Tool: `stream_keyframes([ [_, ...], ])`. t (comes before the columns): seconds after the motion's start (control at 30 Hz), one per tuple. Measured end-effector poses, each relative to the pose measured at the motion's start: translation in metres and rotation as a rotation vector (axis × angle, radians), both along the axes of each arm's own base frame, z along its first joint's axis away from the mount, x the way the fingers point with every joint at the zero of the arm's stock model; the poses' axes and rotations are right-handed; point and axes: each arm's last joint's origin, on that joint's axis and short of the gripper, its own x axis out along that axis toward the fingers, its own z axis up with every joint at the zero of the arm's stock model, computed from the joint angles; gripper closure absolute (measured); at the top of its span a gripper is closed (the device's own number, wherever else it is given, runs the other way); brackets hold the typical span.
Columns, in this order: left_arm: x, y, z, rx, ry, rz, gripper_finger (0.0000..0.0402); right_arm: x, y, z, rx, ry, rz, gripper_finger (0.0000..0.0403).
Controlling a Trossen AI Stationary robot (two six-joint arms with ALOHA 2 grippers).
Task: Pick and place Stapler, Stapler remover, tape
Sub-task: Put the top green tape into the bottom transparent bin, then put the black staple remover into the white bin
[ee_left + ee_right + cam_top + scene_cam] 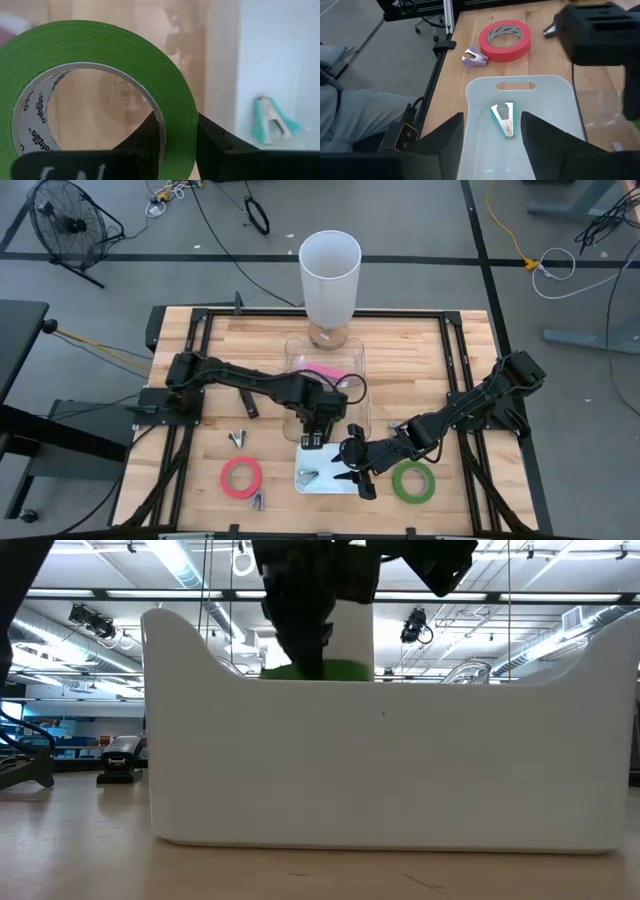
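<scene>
Two tape rolls, perhaps more, on wooden table (420, 350).

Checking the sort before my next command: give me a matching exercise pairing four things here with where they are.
1 red tape roll
2 teal staple remover
3 pink stapler
4 left gripper

A in the white tray
B shut on a green tape roll
C flat on the wooden table
D in the clear bin

Pairs: 1-C, 2-A, 3-D, 4-B
</scene>
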Motion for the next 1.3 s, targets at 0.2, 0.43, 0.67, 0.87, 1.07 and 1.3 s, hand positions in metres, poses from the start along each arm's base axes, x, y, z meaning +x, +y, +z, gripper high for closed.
stream_keyframes([
  [0.2,0.002,0.005,-0.004,-0.019,0.014,0.004,0.0319,0.000,0.000,0.000,-0.009,0.003,0.004,0.0207],
  [0.43,0.000,0.005,-0.004,-0.020,0.028,0.005,0.0272,0.000,0.000,-0.001,-0.016,0.003,0.008,0.0207],
  [0.67,0.001,0.005,-0.004,-0.012,0.025,0.009,0.0149,0.000,0.000,-0.001,-0.017,0.003,0.007,0.0207],
  [0.87,-0.006,0.007,0.003,0.004,0.053,0.013,0.0151,-0.001,0.000,-0.001,-0.019,0.007,0.007,0.0207],
  [1.07,-0.044,0.016,0.037,0.138,0.161,0.045,0.0186,-0.001,0.000,-0.001,-0.020,0.009,0.007,0.0207],
  [1.3,-0.097,0.013,0.073,0.324,0.269,0.071,0.0216,-0.001,-0.001,-0.002,-0.025,0.019,0.007,0.0207],
])
